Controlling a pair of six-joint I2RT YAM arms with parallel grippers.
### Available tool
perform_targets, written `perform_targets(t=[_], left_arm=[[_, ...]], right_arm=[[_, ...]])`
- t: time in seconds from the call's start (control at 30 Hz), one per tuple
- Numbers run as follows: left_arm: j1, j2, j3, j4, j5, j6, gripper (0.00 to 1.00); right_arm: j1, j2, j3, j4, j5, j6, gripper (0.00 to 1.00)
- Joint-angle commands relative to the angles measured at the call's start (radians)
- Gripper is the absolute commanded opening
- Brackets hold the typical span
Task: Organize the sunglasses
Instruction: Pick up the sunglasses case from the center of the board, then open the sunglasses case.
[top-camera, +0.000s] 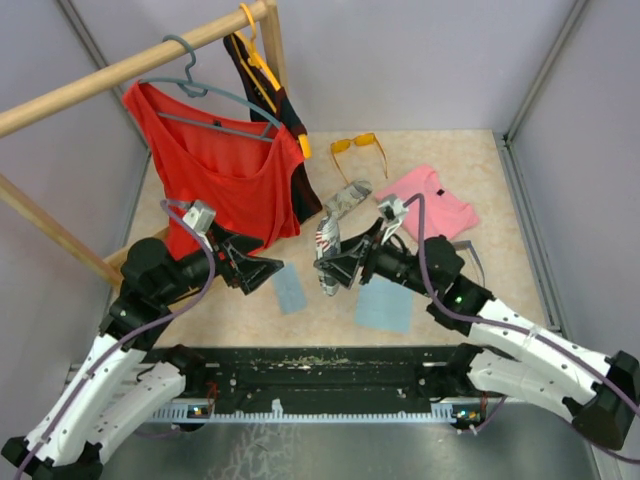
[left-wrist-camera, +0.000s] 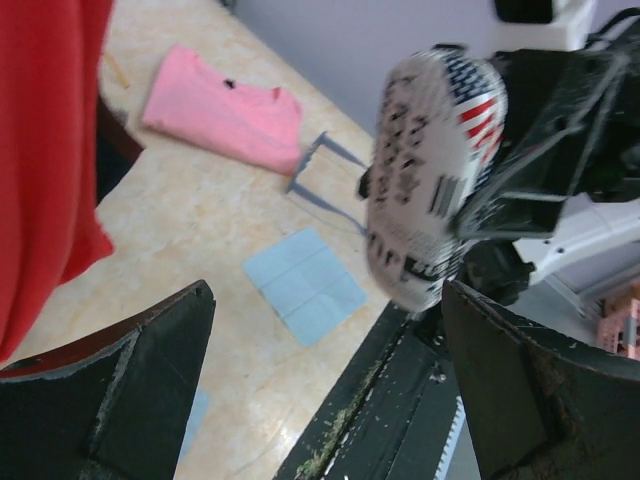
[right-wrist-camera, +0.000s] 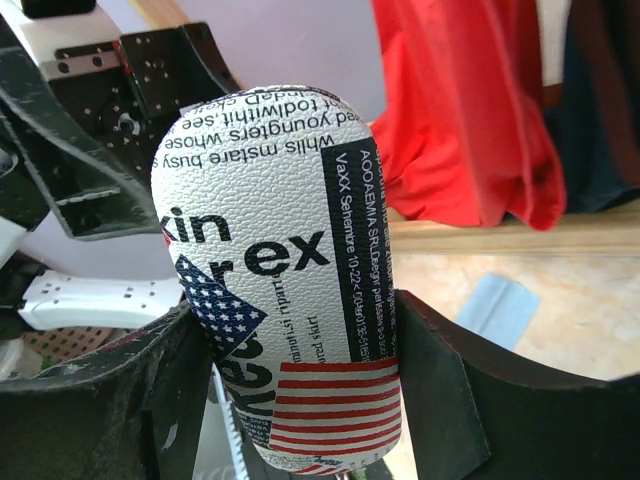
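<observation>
the right gripper (top-camera: 336, 262) is clamped on a patterned case (top-camera: 326, 258), its two fingers pressed against the case's long sides. the case is lifted off the table (top-camera: 450, 300) and stands roughly on end, near the middle of the top view. in the right wrist view the right gripper (right-wrist-camera: 300, 385) squeezes the lower half of the patterned case (right-wrist-camera: 270, 250), whose white skin carries black print and flag patches.

the left gripper (top-camera: 262, 268) sits at 9 o'clock of the held case, just beside it, jaws wide apart and holding nothing. from the left wrist view the left gripper (left-wrist-camera: 325, 310) faces the patterned case (left-wrist-camera: 435, 170) beyond the tips of its spread fingers without touching it.

the orange sunglasses (top-camera: 358, 145) lie at 12 o'clock on the table, near the back wall, arms unfolded toward the near side. the lilac sunglasses (left-wrist-camera: 304, 165) show clearly only in the left wrist view, lying on the table between the pink shirt (left-wrist-camera: 222, 112) and a blue cloth (left-wrist-camera: 305, 285); in the top view the right arm covers most of that spot.

a second case (top-camera: 348, 197) lies flat at 12 o'clock of the held one. the pink shirt (top-camera: 432, 200) is at 2 o'clock. a smaller cloth (top-camera: 290, 288) lies at 7 o'clock of the held case and the blue cloth (top-camera: 384, 304) at 5 o'clock. a red top (top-camera: 225, 170) hangs from a wooden rail (top-camera: 120, 68) at 10 o'clock.
</observation>
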Motion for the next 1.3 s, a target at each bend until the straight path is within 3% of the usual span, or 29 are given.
perform_targets(t=[0.0, 0.17, 0.73, 1.27], left_arm=[[-0.031, -0.007, -0.021, 0.197, 0.135, -0.026, 1.00], [-0.032, -0.016, -0.078, 0.329, 0.235, -0.033, 1.00], [-0.032, 0.069, -0.074, 0.634, 0.473, -0.073, 1.00], [-0.032, 0.057, -0.064, 0.702, 0.487, -0.120, 1.00]], right_arm=[[0.078, 0.056, 0.085, 0.232, 0.084, 0.006, 0.00], [0.109, 0.095, 0.111, 0.361, 0.060, 0.036, 0.00], [0.204, 0.216, 0.285, 0.349, -0.101, -0.059, 0.00], [0.263, 0.232, 0.248, 0.459, -0.154, -0.153, 0.00]])
